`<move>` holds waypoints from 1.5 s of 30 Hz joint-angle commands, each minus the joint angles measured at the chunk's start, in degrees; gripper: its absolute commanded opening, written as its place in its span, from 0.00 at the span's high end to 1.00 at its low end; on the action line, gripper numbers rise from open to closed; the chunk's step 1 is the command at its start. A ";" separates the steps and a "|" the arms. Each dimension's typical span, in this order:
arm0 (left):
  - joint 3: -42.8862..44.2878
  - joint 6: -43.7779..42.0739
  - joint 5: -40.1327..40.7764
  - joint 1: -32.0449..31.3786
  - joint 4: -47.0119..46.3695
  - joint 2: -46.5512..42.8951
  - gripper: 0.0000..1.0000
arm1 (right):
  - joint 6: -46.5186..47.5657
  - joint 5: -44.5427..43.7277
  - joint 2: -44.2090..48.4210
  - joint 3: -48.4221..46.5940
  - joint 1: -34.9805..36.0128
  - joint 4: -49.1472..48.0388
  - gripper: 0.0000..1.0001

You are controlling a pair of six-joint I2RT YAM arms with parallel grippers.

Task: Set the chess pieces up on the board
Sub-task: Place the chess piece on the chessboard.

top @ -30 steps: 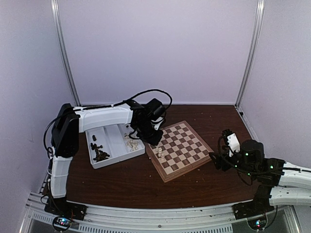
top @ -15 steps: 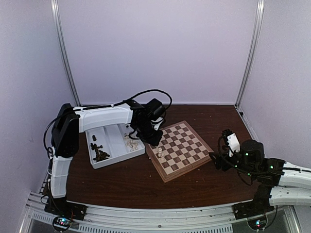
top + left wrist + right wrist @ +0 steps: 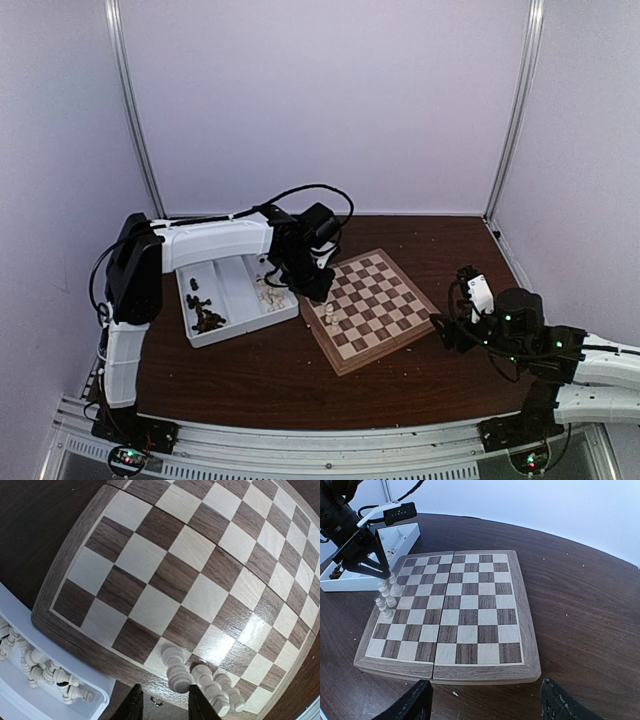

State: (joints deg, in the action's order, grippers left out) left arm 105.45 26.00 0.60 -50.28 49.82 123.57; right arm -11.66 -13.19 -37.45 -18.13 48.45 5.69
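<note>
Hovering over the board's (image 3: 385, 290) 9 o'clock edge, the left gripper (image 3: 164, 692) has its fingers spread a little, with nothing pinched between them as far as I can see. A cream-white piece (image 3: 175, 672) stands just below the gap, close to the right finger (image 3: 197, 705). A few more white pieces (image 3: 215, 692) crowd beside it on the border squares. The rest wait in the white tray (image 3: 235, 290) at the board's 9 o'clock: white ones (image 3: 40, 672) in one compartment, dark ones (image 3: 207, 320) in another. The right gripper (image 3: 487, 700) is held up at 3 o'clock of the board, fingers wide apart and empty.

The trouble I'd expect is a topple. These pieces look tall and narrow-footed and are packed tight, so a finger swinging sideways toward the tray before rising could clip one and knock its neighbours over, perhaps off the edge.
</note>
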 commanded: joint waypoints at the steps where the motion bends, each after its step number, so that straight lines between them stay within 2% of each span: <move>1: 2.07 -0.60 -0.60 0.36 0.44 0.85 0.68 | 0.89 0.45 -0.08 0.20 -0.28 -1.07 0.25; 27: 4.19 -0.42 -2.54 0.38 0.49 3.84 0.73 | 0.86 0.37 0.18 0.29 -0.28 -1.10 0.25; 35: 4.36 -0.51 -2.19 0.41 1.07 3.86 0.88 | 0.85 0.37 0.19 0.31 -0.28 -1.12 0.25; 45: 4.44 -0.88 -1.44 0.37 2.56 3.16 0.90 | 0.85 0.38 0.19 0.29 -0.28 -1.12 0.25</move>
State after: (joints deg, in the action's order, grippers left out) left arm 108.47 25.87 -1.28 -50.28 51.07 126.76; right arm -10.90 -12.84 -37.45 -18.13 48.45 5.69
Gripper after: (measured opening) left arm 0.149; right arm 0.752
